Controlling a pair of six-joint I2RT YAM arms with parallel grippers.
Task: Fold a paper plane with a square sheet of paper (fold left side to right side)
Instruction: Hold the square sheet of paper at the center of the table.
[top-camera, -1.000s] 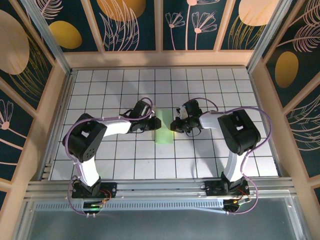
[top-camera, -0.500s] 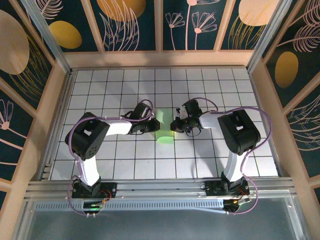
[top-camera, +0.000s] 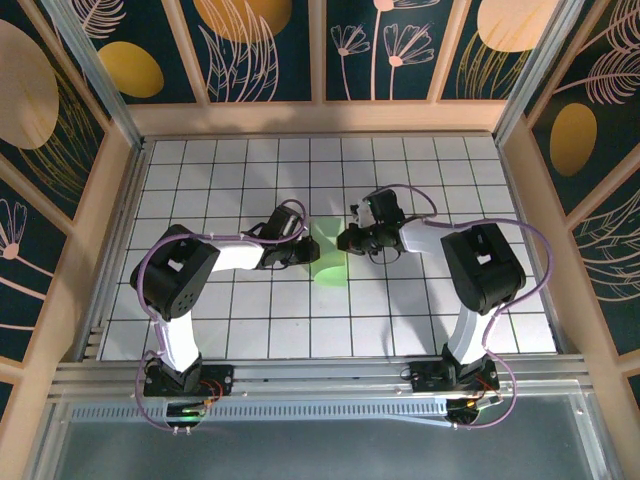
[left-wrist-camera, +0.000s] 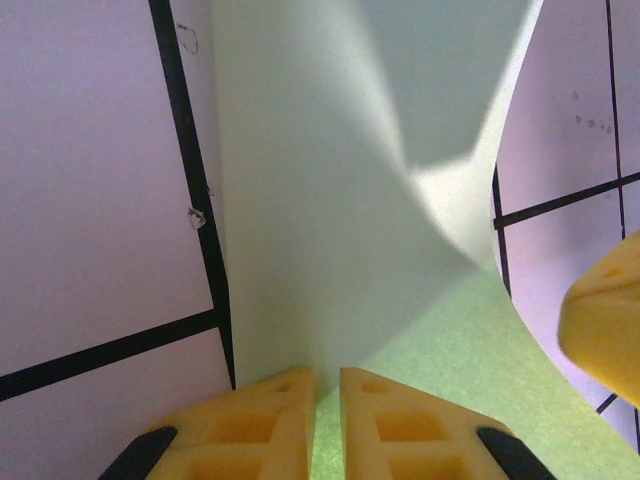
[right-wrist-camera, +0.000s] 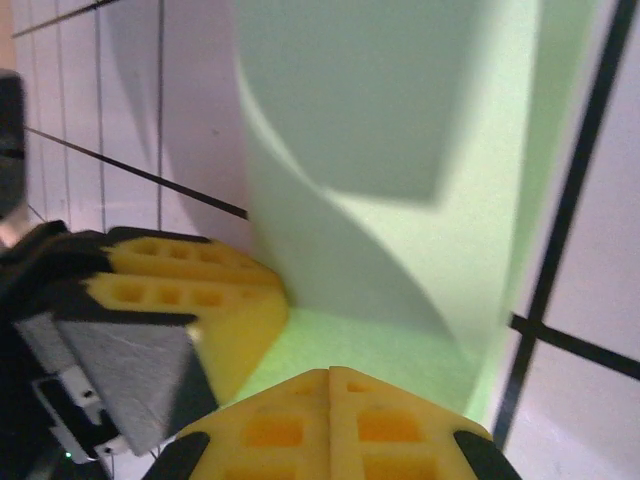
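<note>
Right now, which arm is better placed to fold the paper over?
Left: the left gripper is slightly open at the raised left edge of the paper; the right gripper is shut at its right side.

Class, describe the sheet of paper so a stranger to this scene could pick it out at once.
Find the white gridded table and go to its middle, where the left gripper and the right gripper almost meet. Between them lies the sheet of paper, partly curled upward. It is the one pale mint-green thing on the white tiles.
</note>
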